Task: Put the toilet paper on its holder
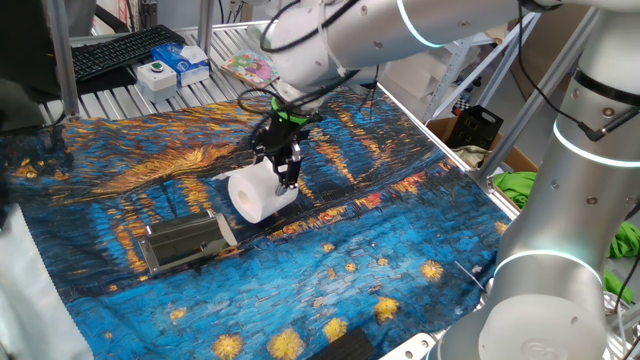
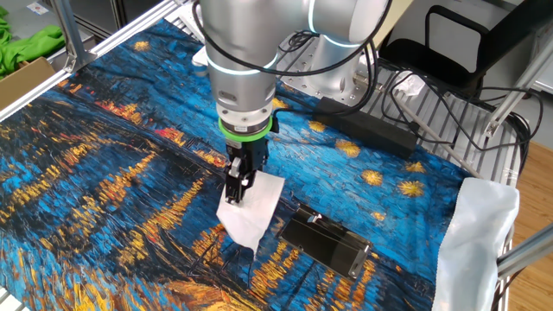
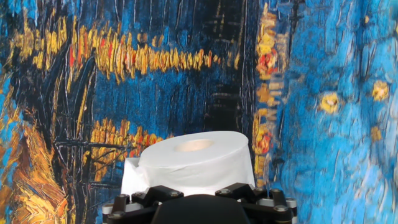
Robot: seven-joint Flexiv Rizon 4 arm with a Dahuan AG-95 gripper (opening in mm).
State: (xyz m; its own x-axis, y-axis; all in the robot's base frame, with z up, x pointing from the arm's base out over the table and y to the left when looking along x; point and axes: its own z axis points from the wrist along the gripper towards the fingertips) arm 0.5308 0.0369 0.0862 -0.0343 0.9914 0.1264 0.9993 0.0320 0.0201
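The toilet paper (image 1: 258, 195) is a white roll held in my gripper (image 1: 286, 172), a little above the blue and orange patterned cloth. The gripper is shut on the roll's wall. In the other fixed view the roll (image 2: 252, 207) hangs below the gripper (image 2: 237, 186) with a loose sheet end trailing down. In the hand view the roll (image 3: 196, 158) fills the lower middle with its hollow core facing up, and my fingertips are hidden. The holder (image 1: 186, 241) is a grey metal bracket lying flat on the cloth left of and nearer than the roll; it also shows in the other fixed view (image 2: 327, 241).
A white button box (image 1: 155, 73) and a blue box (image 1: 189, 59) stand at the far edge near a keyboard (image 1: 120, 50). A metal frame post (image 1: 62, 60) stands at the far left. White cloth (image 2: 479, 233) drapes the frame corner. Cables (image 2: 371, 130) lie behind the arm.
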